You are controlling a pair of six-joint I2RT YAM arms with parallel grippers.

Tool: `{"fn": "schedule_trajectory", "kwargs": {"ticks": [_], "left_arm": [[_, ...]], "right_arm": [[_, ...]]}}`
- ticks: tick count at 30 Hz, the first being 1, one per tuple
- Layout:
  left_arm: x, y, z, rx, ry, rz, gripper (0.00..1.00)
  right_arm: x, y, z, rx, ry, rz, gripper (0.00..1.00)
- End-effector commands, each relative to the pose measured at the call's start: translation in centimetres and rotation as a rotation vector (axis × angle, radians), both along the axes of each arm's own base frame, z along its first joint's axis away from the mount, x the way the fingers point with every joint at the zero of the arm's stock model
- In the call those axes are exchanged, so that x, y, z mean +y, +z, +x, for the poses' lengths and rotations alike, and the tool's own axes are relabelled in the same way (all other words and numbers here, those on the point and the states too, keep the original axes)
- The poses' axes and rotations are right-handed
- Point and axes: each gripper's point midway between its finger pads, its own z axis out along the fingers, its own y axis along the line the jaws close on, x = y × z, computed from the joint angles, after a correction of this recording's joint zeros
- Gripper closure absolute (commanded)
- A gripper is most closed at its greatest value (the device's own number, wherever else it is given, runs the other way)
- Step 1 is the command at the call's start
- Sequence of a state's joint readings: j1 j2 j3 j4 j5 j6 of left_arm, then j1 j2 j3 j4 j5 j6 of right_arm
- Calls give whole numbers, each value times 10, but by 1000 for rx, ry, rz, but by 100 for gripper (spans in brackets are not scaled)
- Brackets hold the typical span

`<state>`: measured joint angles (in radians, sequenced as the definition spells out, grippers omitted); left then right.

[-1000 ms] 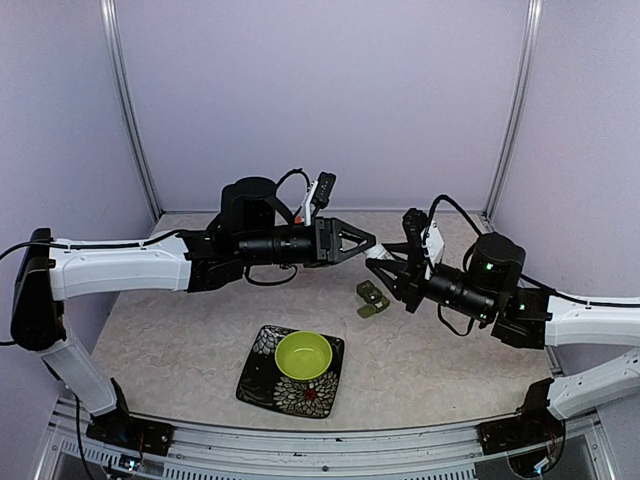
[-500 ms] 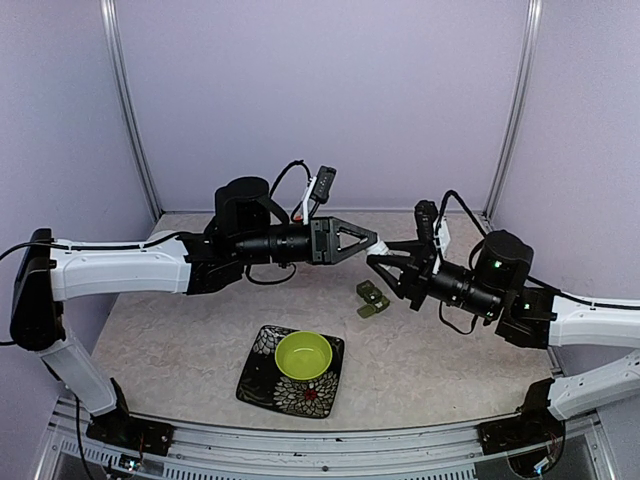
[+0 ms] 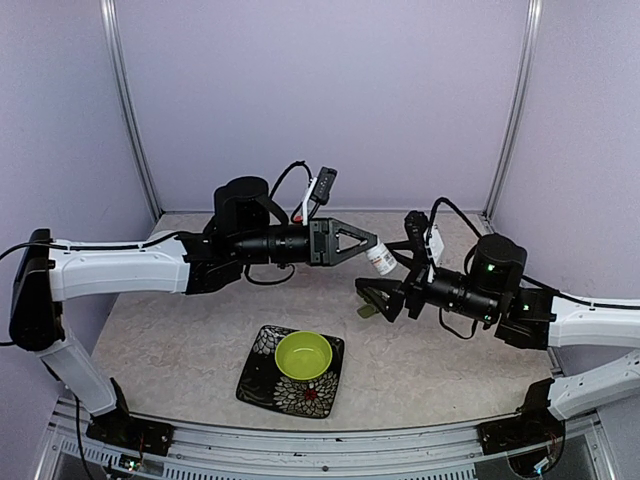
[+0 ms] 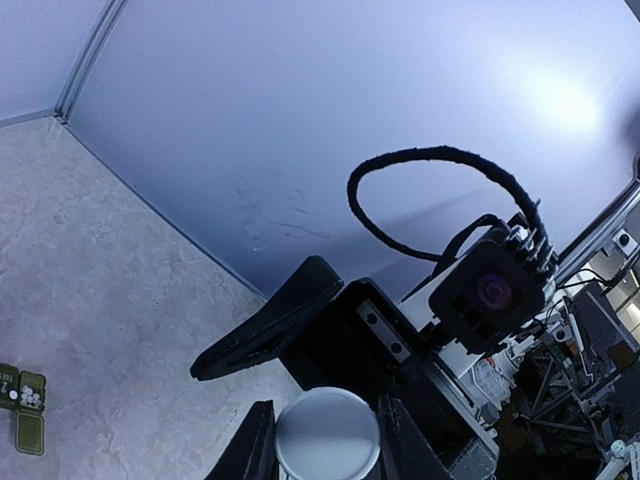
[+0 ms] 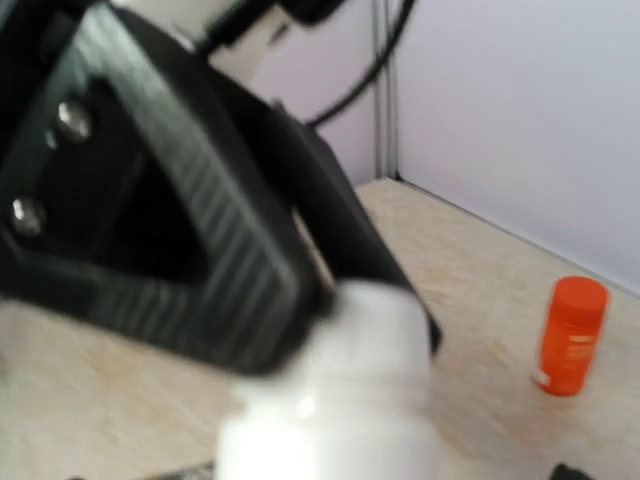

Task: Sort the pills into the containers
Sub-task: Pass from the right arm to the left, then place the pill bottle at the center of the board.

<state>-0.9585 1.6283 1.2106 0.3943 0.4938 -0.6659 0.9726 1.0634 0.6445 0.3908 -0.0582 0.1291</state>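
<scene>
Bottle opening seems to be the step: the left gripper [image 3: 372,246] is clamping a white bottle [image 3: 381,260] in mid-air, while the right gripper [image 3: 388,278] is hanging beside it, jaws wide and empty. Next, I judge, the right is needing to grip and twist the bottle's body, over the pillbox [image 4: 22,405] lying on the table [image 3: 170,340] below. Showing are one white bottle, one orange bottle [image 5: 572,335], one pillbox, one bowl [image 3: 304,354] and one plate [image 3: 262,375].

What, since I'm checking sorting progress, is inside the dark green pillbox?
In the left wrist view, the pillbox holds small white pills in one open compartment. The green square beside it shows none. The rest is cut off at the picture's edge, and the top view is too small to tell.
</scene>
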Motion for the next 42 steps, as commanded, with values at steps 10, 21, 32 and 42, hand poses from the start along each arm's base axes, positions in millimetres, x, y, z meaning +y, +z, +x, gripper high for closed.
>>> {"fn": "schedule_trajectory", "kwargs": {"ticks": [10, 21, 32, 42], "left_arm": [[115, -44, 100, -112, 574, 325, 72], [231, -122, 166, -146, 995, 716, 70], [290, -180, 213, -110, 1170, 860, 72], [274, -201, 266, -133, 1175, 850, 72]], "right_arm": [[-23, 0, 8, -74, -111, -101, 0], [-29, -14, 15, -58, -164, -123, 0], [-30, -25, 21, -38, -194, -130, 0], [-34, -30, 21, -24, -209, -133, 0]]}}
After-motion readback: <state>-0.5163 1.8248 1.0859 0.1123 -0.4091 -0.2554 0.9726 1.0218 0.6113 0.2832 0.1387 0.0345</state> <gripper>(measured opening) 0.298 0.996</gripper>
